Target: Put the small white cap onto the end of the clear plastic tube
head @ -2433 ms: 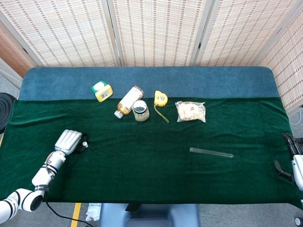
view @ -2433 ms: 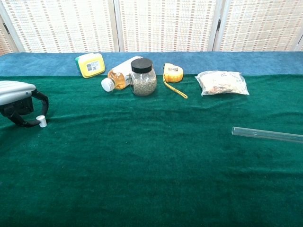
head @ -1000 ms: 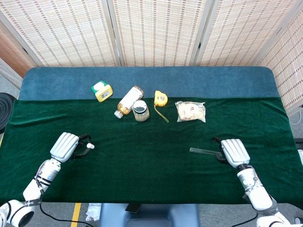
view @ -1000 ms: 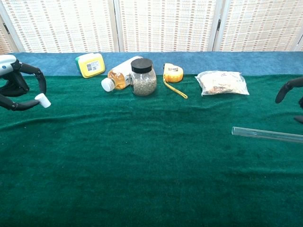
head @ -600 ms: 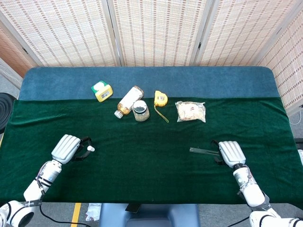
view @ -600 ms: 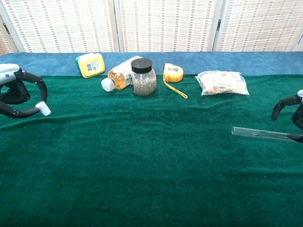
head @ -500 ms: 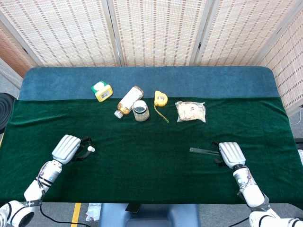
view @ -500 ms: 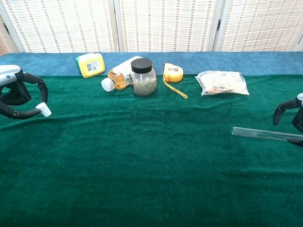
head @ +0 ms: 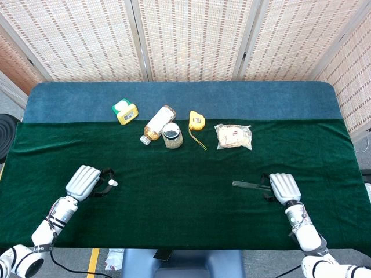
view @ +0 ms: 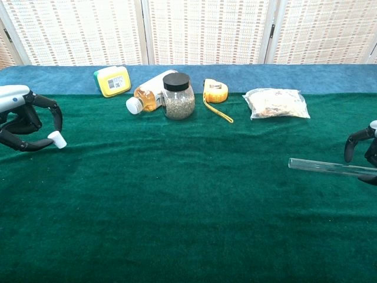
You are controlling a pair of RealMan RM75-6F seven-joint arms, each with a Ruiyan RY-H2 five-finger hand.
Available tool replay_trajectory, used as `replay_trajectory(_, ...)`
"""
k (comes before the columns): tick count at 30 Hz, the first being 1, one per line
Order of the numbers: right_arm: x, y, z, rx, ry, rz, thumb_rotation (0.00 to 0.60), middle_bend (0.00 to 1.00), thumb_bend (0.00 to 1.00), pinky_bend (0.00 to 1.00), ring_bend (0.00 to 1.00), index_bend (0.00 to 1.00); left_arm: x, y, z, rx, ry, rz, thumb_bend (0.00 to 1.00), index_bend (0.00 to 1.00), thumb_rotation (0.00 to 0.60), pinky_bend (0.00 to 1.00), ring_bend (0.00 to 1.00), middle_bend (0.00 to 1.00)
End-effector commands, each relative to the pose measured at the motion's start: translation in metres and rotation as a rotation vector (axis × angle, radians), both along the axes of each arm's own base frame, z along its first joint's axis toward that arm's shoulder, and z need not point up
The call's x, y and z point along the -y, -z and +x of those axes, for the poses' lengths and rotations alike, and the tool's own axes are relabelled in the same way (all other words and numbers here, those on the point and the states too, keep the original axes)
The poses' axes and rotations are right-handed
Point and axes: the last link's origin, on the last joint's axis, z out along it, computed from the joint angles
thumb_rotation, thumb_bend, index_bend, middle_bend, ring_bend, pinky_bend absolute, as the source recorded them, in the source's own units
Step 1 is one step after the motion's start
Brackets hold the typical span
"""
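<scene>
The small white cap (view: 58, 140) is pinched at the fingertips of my left hand (view: 23, 121), a little above the green cloth at the left; the head view shows the cap (head: 113, 183) just right of that hand (head: 84, 182). The clear plastic tube (view: 324, 167) lies flat on the cloth at the right. My right hand (head: 281, 188) sits over the tube's (head: 248, 185) right end, hiding it. In the chest view the right hand (view: 365, 153) arches over the tube with one finger above it and the thumb below, apart from each other.
Along the far edge of the green cloth (head: 185, 202) stand a yellow-green box (head: 125, 111), a lying bottle (head: 157, 123), a dark-lidded jar (head: 173, 135), a yellow tape measure (head: 197, 121) and a clear bag (head: 234, 136). Woven screens close off the back.
The left hand picked the cap off the cloth and has drifted slightly right with it. The right hand came in from the right edge and settled lower over the tube's end; the tube has not moved.
</scene>
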Motion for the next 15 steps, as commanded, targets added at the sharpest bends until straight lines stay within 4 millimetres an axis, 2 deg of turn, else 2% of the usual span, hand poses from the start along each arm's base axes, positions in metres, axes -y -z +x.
replay_trajectory(1, 0.0009, 0.0017, -0.0003, 0.003, 0.003, 0.003, 0.6, 0.87, 0.35, 0.96, 1.0, 0.45, -0.0001, 0.0001, -0.0006, -0.001, -0.002, 0.0, 0.47, 0.62, 0.6, 0.84, 0.89, 1.0)
replay_trajectory(15, 0.0066, 0.007, 0.001, -0.001, 0.009, 0.012, 0.6, 0.87, 0.35, 0.96, 1.0, 0.46, -0.001, 0.0019, -0.0034, -0.005, -0.014, -0.005, 0.47, 0.63, 0.6, 0.84, 0.89, 1.0)
